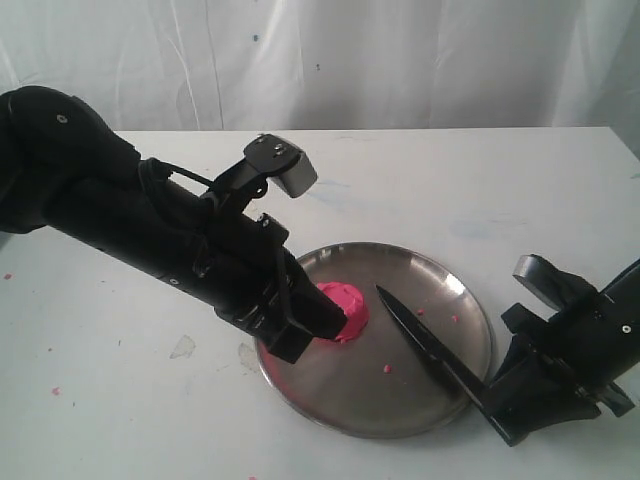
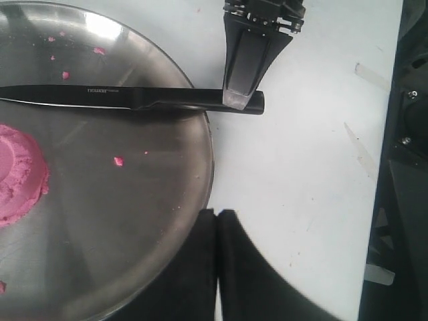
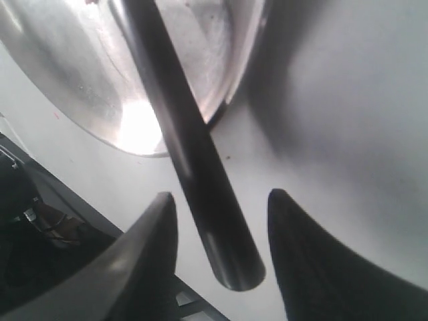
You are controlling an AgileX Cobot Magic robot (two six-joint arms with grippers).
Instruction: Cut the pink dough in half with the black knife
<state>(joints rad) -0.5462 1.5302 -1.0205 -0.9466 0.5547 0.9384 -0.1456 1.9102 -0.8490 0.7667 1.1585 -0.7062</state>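
While the right gripper (image 3: 221,195) straddles the handle of the black knife (image 2: 134,98) with its jaws spread and a gap showing on both sides, you have not yet taken hold, so treat this as the grasp step.

Seen from the exterior camera, the knife lies with its tip near the middle of the steel plate (image 1: 440,275) and runs out toward 4 o'clock, crossing the rim so the handle end sits over the table (image 2: 301,167). The pink dough (image 1: 348,308) is a single uncut mound on the plate, a little toward 10 o'clock from the centre and close to the knife tip.

Centre the handle between the jaws before you close, and take it a little farther in from the butt end if you can. A grip that near the end would probably let the blade swing. Close squarely so the edge faces down when you lift.

Your left gripper (image 2: 217,221) is over the plate near the dough, its jaws pressed together with nothing seen between them. Keep it out of the blade's path.

Small pale lettering (image 2: 107,89) runs along the blade, too fine to read reliably.
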